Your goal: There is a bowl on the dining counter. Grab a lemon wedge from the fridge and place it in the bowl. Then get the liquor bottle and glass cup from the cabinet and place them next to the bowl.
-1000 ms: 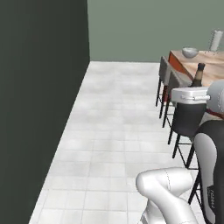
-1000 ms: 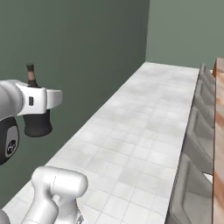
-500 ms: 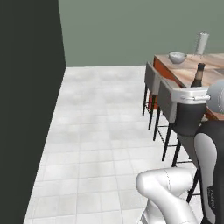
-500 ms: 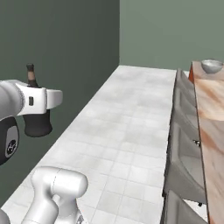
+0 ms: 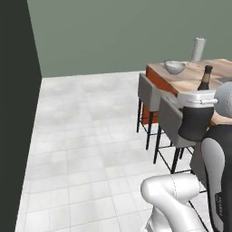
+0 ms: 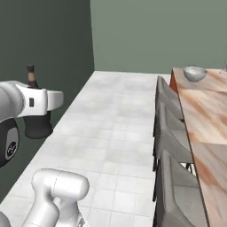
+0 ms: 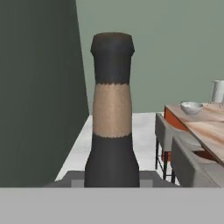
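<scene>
My gripper (image 5: 198, 100) is shut on the liquor bottle (image 5: 195, 121), a dark bottle with a tan band on its neck, held upright in the air. From the right base camera the gripper (image 6: 38, 100) clasps the bottle (image 6: 38, 126) at the far left. The hand view looks up the bottle's neck (image 7: 112, 127). The grey bowl (image 5: 174, 67) sits near the far corner of the wooden dining counter (image 5: 186, 81), beyond the bottle; the bowl (image 6: 195, 73) is some way ahead. What lies inside it cannot be told. The lemon wedge and glass cup are out of view.
Several grey stools (image 5: 150, 93) (image 6: 172, 137) line the counter's near side. A tall pale cylinder (image 5: 197, 49) stands behind the bowl. A dark wall (image 5: 13, 113) runs along the left of the tiled floor (image 5: 90, 136), a grey-green wall closes the far end.
The whole picture has shifted with the base: the counter, stools and bowl have come further into view and closer. The bottle stays gripped the same way.
</scene>
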